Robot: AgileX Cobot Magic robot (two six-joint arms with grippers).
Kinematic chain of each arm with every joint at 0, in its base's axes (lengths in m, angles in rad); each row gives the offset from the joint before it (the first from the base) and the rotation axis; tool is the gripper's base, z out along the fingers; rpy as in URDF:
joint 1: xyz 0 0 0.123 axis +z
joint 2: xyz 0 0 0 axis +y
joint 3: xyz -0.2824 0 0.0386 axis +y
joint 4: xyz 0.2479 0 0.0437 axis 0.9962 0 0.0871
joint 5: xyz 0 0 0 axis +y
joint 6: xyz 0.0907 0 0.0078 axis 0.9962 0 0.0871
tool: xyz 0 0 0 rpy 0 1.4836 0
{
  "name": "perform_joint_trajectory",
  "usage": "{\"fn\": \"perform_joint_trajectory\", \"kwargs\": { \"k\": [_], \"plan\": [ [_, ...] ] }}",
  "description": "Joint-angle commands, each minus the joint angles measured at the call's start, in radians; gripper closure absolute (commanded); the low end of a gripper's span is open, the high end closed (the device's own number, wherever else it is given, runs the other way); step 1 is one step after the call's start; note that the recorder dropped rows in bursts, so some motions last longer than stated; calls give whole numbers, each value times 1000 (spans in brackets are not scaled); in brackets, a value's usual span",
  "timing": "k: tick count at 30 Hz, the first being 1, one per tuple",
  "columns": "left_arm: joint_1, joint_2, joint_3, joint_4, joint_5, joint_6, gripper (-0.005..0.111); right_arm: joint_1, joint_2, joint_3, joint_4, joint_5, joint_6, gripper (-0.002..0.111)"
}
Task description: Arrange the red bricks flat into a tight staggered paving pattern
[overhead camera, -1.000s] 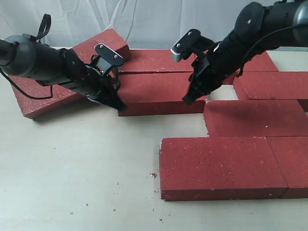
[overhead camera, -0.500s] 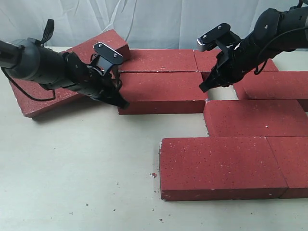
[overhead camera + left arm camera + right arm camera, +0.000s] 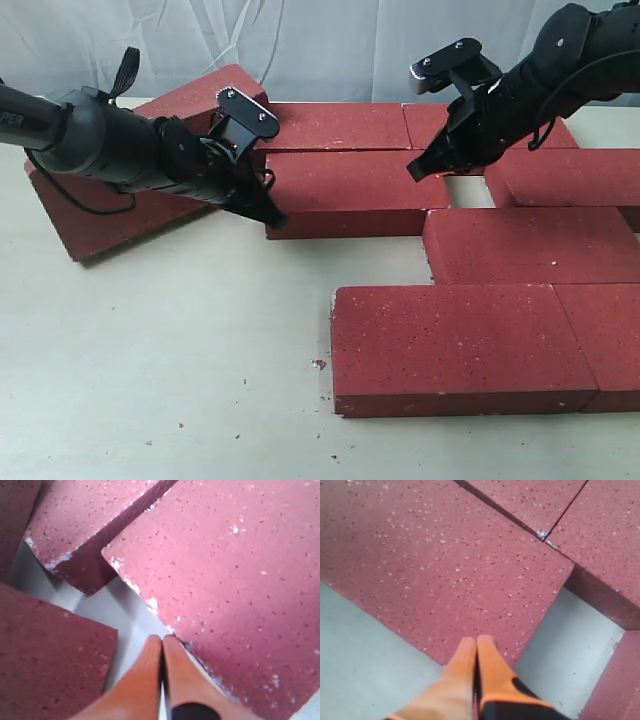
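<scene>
robotics lab bench, pale tabletop (image 3: 170,350), white cloth backdrop (image 3: 330,40) draped behind, two black robot arms (image 3: 110,150) (image 3: 570,60)

Staggered rows of bricks (image 3: 460,345) laid flat at right of table (image 3: 150,380); one brick (image 3: 95,215) skewed at left; gap (image 3: 470,190) seen in second row from back.

Left gripper (image 3: 276,219) and right gripper (image 3: 414,172) both closed
</scene>
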Motion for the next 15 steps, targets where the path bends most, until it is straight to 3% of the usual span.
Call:
{"fn": "perform_joint_trajectory", "kwargs": {
  "k": [1,15],
  "plan": [
    [-1,-3,-4,2,-28,3,107,9,-15,-2,30,26,-10,109],
    [-4,10,-23,-14,-20,2,107,11,-13,-2,8,6,-26,109]
  ]
}}
